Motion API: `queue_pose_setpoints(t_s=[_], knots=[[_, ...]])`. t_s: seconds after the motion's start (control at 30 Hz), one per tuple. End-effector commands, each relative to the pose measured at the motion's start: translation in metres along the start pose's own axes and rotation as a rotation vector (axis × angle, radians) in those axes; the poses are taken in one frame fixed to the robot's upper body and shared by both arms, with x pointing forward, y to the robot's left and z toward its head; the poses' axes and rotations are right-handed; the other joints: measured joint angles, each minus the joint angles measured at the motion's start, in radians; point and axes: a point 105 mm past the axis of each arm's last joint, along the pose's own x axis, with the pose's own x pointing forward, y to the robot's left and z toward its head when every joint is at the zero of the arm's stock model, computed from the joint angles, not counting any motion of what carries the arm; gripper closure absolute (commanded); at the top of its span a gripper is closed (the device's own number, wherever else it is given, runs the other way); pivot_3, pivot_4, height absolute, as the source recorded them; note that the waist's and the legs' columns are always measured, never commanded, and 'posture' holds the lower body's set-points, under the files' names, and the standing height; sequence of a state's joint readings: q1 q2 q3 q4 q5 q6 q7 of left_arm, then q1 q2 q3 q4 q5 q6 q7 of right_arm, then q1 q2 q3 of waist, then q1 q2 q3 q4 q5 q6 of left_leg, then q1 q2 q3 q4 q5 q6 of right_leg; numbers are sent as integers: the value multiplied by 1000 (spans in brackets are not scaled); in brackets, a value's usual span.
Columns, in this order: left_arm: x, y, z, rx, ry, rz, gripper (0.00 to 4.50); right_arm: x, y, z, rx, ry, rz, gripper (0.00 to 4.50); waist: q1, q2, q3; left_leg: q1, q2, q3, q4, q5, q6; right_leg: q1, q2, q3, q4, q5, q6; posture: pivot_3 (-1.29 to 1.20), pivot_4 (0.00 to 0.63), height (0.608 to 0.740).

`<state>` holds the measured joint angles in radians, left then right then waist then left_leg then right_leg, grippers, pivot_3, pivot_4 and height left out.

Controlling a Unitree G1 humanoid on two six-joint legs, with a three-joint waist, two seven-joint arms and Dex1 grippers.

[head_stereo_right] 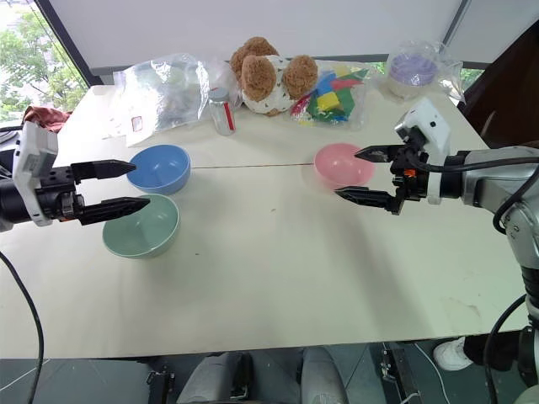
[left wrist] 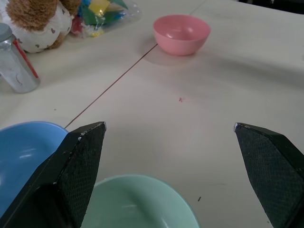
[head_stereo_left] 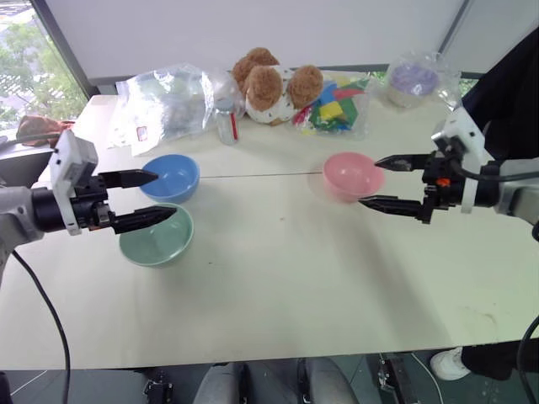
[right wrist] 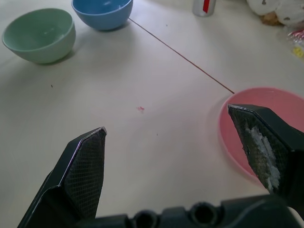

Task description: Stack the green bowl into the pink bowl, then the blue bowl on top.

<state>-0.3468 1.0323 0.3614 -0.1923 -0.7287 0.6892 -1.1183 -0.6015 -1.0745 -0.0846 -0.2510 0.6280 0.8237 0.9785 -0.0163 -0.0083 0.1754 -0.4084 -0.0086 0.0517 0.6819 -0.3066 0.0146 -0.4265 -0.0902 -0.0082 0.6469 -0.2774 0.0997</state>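
Both grippers wide open, empty: left gripper half hides the smooth round green bowl, blue bowl behind; right gripper beside the pink bowl.

Pale surface by a window, white wall behind.

Cream surface made of two tops, a thin dark seam running across between them. White wall panel at the far edge; window on the left, green foliage outside, daylight even. Dark floor below the near edge, detail hard to make out.
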Motion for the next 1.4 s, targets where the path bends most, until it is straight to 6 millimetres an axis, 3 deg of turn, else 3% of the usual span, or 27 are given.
queue_pose_setpoints(t_s=[0.03, 0.23, 0.43, 0.67, 0.77, 0.97, 1.0, 1.13, 1.2, 1.27, 1.4], knots=[[1, 0, 8, 31, -34, 0, 0, 2, -7, 9, -38, -5, -37, 40, 0, 0, 0, 0, 0, 0, 0, 0, 0, 0, 0, 0, 0, 0, 0, 0, 150, 740], [5, 1, 14, 22, -79, -11, 0, 32, -26, -9, -4, 77, -85, 40, -3, -1, 0, 0, 0, 0, 1, 0, 0, 0, 1, 0, 1, 0, 0, 0, 150, 740], [4, -3, 45, 17, -212, -74, 0, 80, -53, -43, -24, 210, -97, 40, -4, -1, 0, 0, 0, 1, 2, 1, 0, 0, 2, 0, 2, 0, 0, 0, 150, 740], [-1, -9, 55, 33, -225, -96, 0, 108, -68, -68, 0, 287, -86, 40, -5, -1, 0, -1, 0, 2, 2, 1, -1, 0, 4, 0, 2, 0, 1, 0, 150, 740], [-1, -9, 57, 37, -232, -88, 0, 113, -74, -72, -25, 311, -97, 873, -6, -1, 0, -1, 0, 2, 3, 1, -1, 0, 4, 0, 2, 0, 1, 0, 150, 740], [-5, -7, 62, 44, -247, -66, 0, 119, -73, -59, -82, 290, -56, 4005, -8, -2, -1, 0, 0, 2, 3, 1, -1, 0, 4, 0, 3, 0, 1, 0, 150, 740], [-7, -6, 64, 43, -252, -61, 0, 120, -71, -55, -106, 283, -35, 4467, -12, -2, -1, 0, 0, 2, 3, 1, -1, 0, 4, 0, 3, 0, 1, 0, 150, 740], [-13, -5, 67, 39, -252, -54, 0, 121, -49, -25, -217, 205, 107, 4467, -26, -2, -1, 0, 0, 1, 3, 1, -2, 0, 4, 0, 4, 0, 1, 0, 150, 740], [-14, -4, 67, 40, -243, -49, 0, 119, -30, -10, -265, 165, 202, 4467, -27, -1, -1, 0, 0, 1, 3, 1, -2, -1, 5, 0, 6, 0, 1, 0, 150, 740], [-15, -3, 67, 43, -241, -43, 0, 122, 4, -1, -382, 145, 325, 4467, -28, -2, -1, 0, 1, 1, 2, 1, -2, -2, 5, 0, 8, 0, 1, 0, 150, 740], [-14, -2, 69, 51, -241, -42, 0, 126, 49, -2, -494, 133, 460, 4467, -25, -2, -1, 0, 1, 0, 3, 1, -2, -2, 5, 0, 9, 0, 1, 0, 150, 740]])
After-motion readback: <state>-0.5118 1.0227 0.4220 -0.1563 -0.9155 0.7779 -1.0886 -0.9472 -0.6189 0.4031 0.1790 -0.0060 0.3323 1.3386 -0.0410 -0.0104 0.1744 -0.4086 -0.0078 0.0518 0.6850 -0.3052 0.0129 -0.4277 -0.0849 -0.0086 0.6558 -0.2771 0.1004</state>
